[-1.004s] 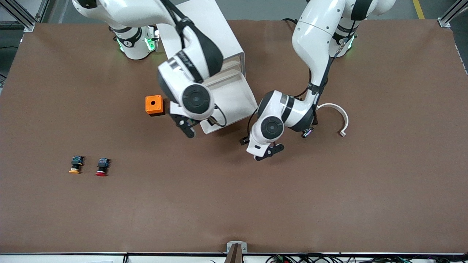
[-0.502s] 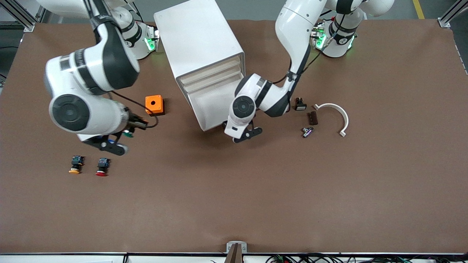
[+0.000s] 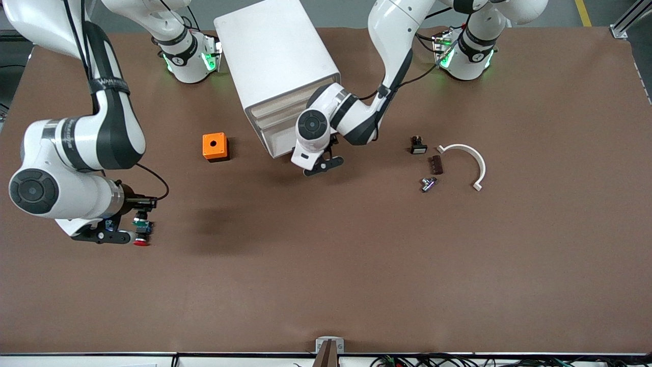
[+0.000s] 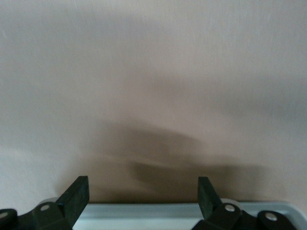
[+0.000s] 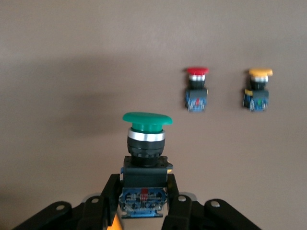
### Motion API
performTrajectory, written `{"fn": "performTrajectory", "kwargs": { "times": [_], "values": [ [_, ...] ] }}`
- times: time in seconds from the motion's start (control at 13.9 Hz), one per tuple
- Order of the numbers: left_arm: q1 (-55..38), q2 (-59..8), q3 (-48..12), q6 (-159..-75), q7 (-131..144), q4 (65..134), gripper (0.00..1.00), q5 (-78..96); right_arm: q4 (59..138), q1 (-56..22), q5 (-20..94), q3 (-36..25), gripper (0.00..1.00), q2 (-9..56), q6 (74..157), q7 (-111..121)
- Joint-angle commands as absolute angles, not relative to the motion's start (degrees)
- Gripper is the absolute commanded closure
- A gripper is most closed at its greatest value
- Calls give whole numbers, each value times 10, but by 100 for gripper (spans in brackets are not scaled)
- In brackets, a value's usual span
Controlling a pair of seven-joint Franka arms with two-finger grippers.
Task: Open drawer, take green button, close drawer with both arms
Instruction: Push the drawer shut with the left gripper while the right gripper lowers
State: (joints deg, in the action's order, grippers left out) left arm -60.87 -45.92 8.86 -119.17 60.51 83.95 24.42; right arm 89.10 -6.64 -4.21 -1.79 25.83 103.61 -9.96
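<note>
We saw R gripper (image 5: 144, 203) pinching button (image 5: 145, 143) over table (image 3: 356, 265); L gripper (image 4: 144, 196) spread, at drawer (image 4: 153, 72) front.

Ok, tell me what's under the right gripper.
The right gripper holds the green button above bare brown table. The red-capped button and yellow-capped button stand beside each other on it. The front view hides the yellow one.

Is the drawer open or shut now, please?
Still partly open: the drawer still juts from the cabinet, and the open left end effector is at its front.
</note>
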Motion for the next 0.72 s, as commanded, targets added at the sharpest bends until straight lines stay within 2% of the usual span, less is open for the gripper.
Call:
{"fn": "performTrajectory", "kwargs": {
  "times": [0.0, 0.65],
  "values": [
    [-630, -445, 84, -1194, 642, 851, 0, 241, 952, -59, -62, -7, 90, 257, 1126, -90],
    [-639, -446, 90, -1194, 661, 846, 0, 233, 953, -41, -83, -7, 90, 351, 1231, -66]
  ]
}}
